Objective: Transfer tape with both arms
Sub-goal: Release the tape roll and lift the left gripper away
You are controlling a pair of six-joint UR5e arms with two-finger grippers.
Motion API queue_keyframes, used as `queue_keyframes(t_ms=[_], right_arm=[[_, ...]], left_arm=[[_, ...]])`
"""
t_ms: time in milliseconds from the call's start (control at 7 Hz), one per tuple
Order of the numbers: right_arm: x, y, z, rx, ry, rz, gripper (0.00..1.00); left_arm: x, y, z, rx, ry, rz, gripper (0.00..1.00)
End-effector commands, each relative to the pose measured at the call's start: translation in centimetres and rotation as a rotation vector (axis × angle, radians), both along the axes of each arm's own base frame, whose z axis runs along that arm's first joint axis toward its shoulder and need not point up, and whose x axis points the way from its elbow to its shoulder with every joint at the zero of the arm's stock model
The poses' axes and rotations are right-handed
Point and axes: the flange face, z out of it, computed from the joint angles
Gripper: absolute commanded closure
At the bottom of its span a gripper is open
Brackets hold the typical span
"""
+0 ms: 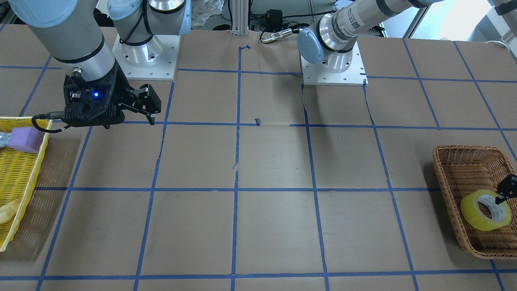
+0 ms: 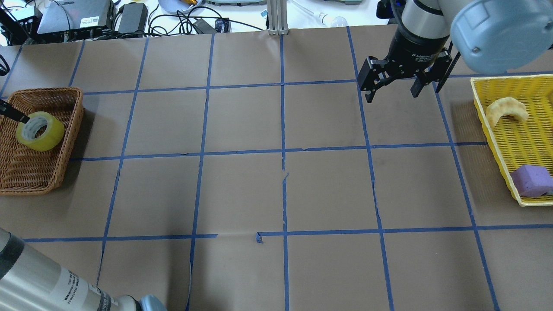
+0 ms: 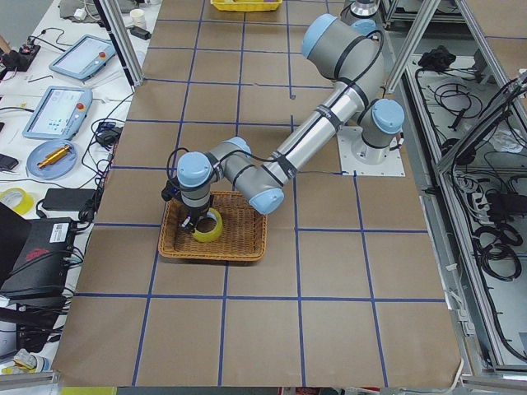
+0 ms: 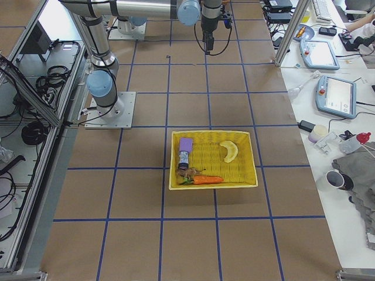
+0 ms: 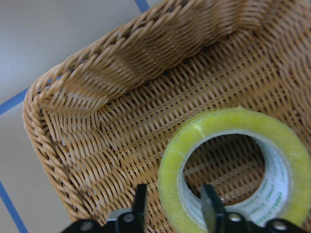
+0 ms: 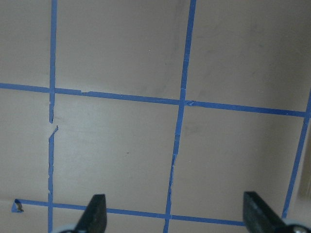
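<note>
The left gripper [image 5: 174, 190] straddles the wall of the tape [image 5: 233, 119], one finger inside the ring and one outside. The roll sits tilted in the wicker basket [image 5: 121, 63]. Far across the table [image 2: 242, 190], the right gripper [image 2: 392, 97] hangs wide open.

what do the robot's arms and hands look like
Both are silver-grey tubular arms, the left arm and right arm, with light blue round joint caps. The left carries a white printed label. Each ends in a black two-finger hand: the right hand has white lettering on its wrist, a small blue light and a black cable; the left hand shows slim black fingers.
</note>
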Motion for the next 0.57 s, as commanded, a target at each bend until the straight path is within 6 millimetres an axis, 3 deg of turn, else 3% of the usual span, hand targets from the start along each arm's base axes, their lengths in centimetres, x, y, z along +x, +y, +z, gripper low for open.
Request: queue_keyframes(t_ms=[0, 143, 429], right_arm=[[-0.2, -0.1, -0.1, 0.001, 0.001, -0.008, 0.0], [-0.3, -0.1, -0.1, 0.006, 0.001, -0.009, 0.0], [-0.3, -0.1, -0.1, 0.006, 0.001, -0.011, 0.0]], left_arm=[[-11.5, 0.6, 7.9, 0.086, 0.008, 0.117, 0.0], [-16.7, 1.7, 12.8, 0.073, 0.01, 0.174, 0.0], [-31.9, 4.0, 18.2, 0.072, 0.023, 0.352, 0.0]])
